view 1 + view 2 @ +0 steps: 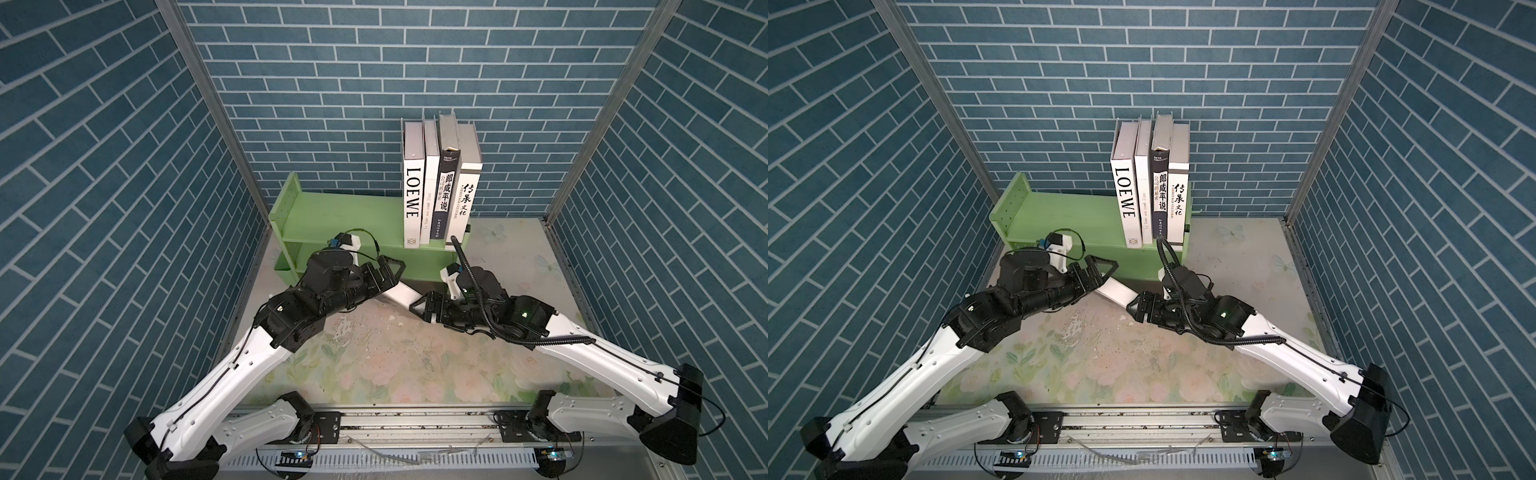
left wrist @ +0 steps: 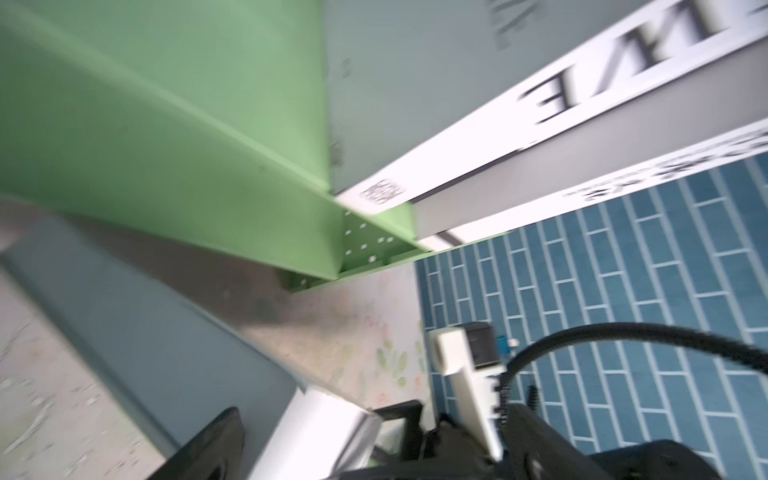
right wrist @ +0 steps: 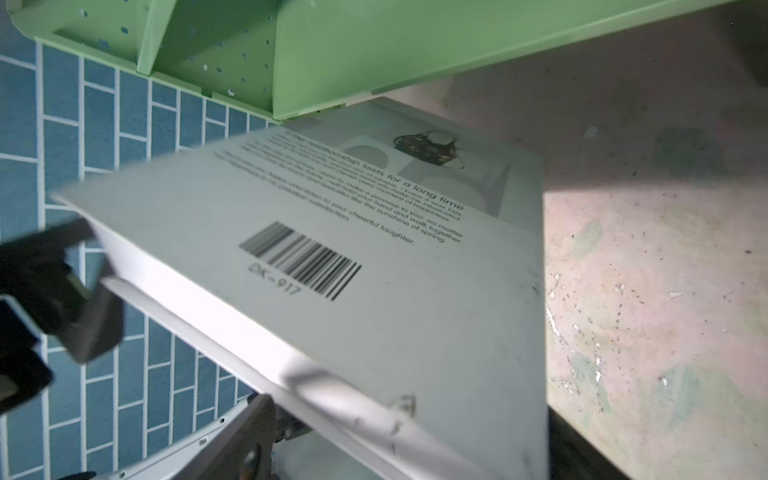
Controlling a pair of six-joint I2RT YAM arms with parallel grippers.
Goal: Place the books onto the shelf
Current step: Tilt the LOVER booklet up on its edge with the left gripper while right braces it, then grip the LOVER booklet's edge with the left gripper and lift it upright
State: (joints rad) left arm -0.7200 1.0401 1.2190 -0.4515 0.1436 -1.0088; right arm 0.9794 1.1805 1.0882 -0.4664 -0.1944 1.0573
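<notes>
Bare floral tabletop [image 1: 395,357] spreads at 6 o'clock of the hands. The right hand [image 1: 417,309] straddles the near end of the tilted white book [image 1: 405,294], jaws wide, grip unclear; the left hand [image 1: 392,276], at its 10 o'clock, gapes fully round the other end. At 12 o'clock the green shelf [image 1: 332,216] carries four upright books [image 1: 440,183] at its right end, its left stretch free.
</notes>
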